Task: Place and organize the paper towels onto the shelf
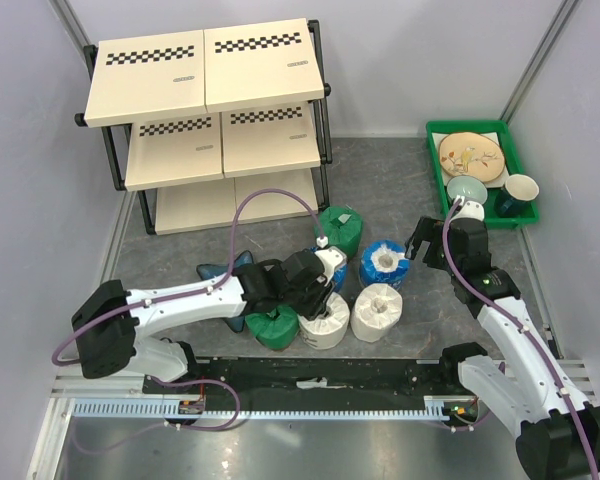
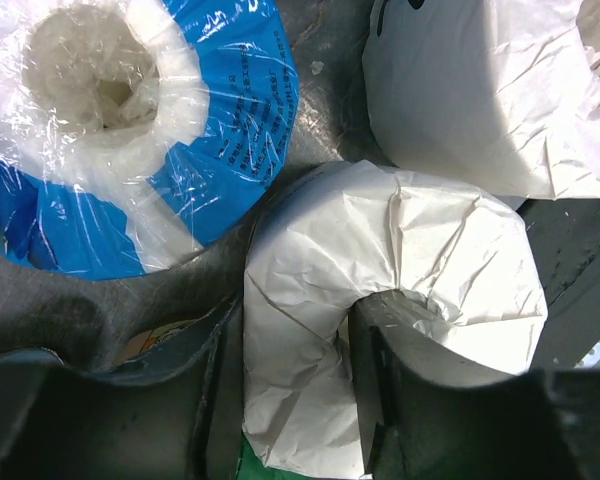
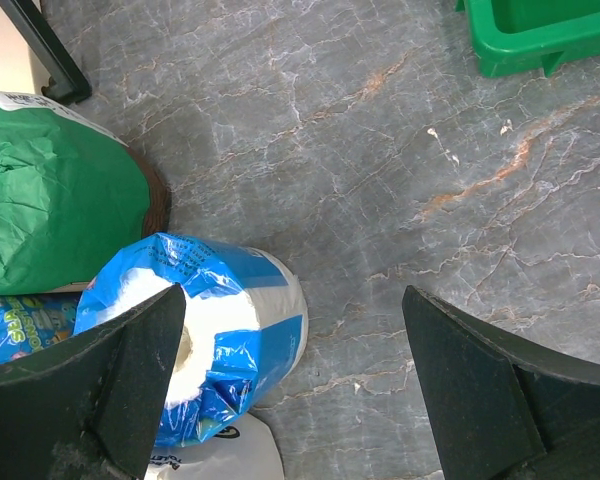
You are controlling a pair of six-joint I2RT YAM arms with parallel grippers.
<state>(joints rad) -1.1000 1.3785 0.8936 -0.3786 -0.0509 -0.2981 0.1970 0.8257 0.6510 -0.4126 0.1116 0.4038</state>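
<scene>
Left gripper [image 2: 290, 400]: nearly closed, pinching the wall of a white roll [image 2: 400, 260]; one finger [image 2: 410, 400] in its core, the other outside.
Crowding: second white roll [image 2: 480, 90] and blue roll [image 2: 210, 150] pressed close; near green roll [image 1: 272, 326] just beside.
Right gripper [image 3: 292, 340]: spread wide, holding nothing, hanging over the blue roll's edge.
Shelf [image 1: 205, 70]: far left; far green roll [image 1: 340, 228] just beside its front right leg.
Open room: bare table [image 3: 380, 150] between rolls and tray [image 1: 510, 150].
</scene>
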